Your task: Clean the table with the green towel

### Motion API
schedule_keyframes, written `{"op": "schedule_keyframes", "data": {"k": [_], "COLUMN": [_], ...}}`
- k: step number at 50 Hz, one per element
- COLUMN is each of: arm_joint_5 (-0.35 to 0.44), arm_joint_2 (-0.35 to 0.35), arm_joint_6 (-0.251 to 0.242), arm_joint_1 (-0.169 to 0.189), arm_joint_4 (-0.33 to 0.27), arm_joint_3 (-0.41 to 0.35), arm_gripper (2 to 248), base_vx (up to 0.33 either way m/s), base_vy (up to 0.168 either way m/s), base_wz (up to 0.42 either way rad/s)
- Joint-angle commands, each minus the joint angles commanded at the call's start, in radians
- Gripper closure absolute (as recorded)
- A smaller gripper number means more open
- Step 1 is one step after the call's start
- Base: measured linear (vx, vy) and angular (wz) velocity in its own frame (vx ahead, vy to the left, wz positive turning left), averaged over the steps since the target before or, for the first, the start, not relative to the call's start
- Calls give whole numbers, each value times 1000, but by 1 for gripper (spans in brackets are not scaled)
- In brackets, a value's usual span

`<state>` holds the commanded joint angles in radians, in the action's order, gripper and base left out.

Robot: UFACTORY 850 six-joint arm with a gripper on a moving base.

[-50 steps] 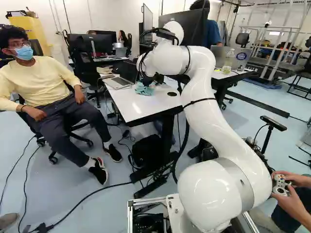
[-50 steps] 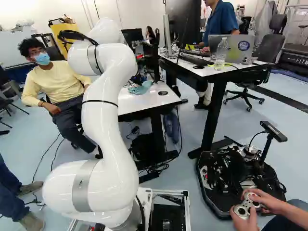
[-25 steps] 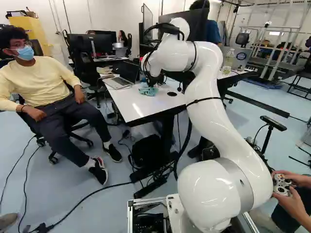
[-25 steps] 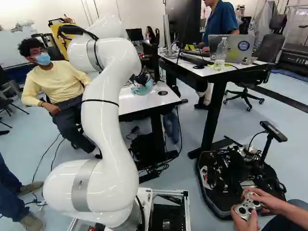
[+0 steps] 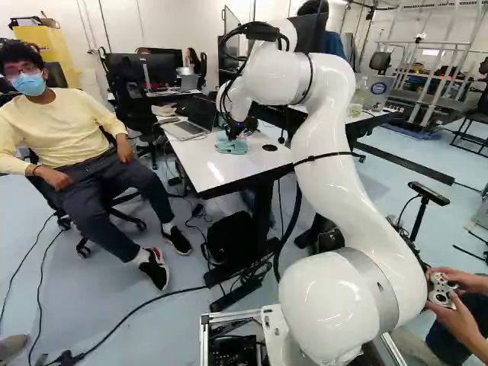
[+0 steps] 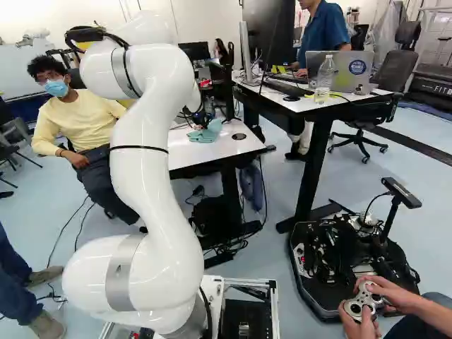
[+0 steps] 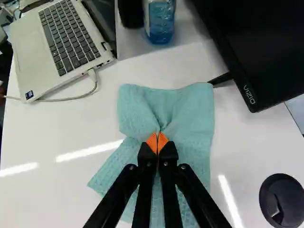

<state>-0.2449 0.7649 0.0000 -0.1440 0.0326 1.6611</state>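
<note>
Over the table (image 5: 217, 169), the gripper (image 5: 234, 132) grips the towel (image 7: 190, 111) between its jaws, bottle (image 7: 160, 21) at twelve o'clock from its tips, grommet (image 7: 282, 199) at four

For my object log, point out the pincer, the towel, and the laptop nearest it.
Pincer (image 7: 157, 143), wrist view: midway between its fingertips.
Towel (image 7: 192, 111), wrist view: spread cloth ahead of the pincer.
Laptop (image 7: 69, 38), wrist view: middle of its keyboard.

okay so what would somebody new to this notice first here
Probably the white arm, curving up right of the middle in the left base view. Next, the green towel, pinched in the gripper on the white table, with an open laptop near it.
</note>
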Motion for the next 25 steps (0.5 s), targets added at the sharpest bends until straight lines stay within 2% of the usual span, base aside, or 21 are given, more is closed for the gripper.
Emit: {"op": "schedule_keyframes", "data": {"k": [9,25], "arm_joint_5": [0,0], "arm_joint_2": [24,36], "arm_joint_6": [0,0], "arm_joint_1": [-15,-17], "arm_joint_4": [0,0], "arm_joint_3": [34,52], "arm_gripper": [225,225], "base_vx": [0,0], "base_vy": [0,0], "base_wz": [0,0]}}
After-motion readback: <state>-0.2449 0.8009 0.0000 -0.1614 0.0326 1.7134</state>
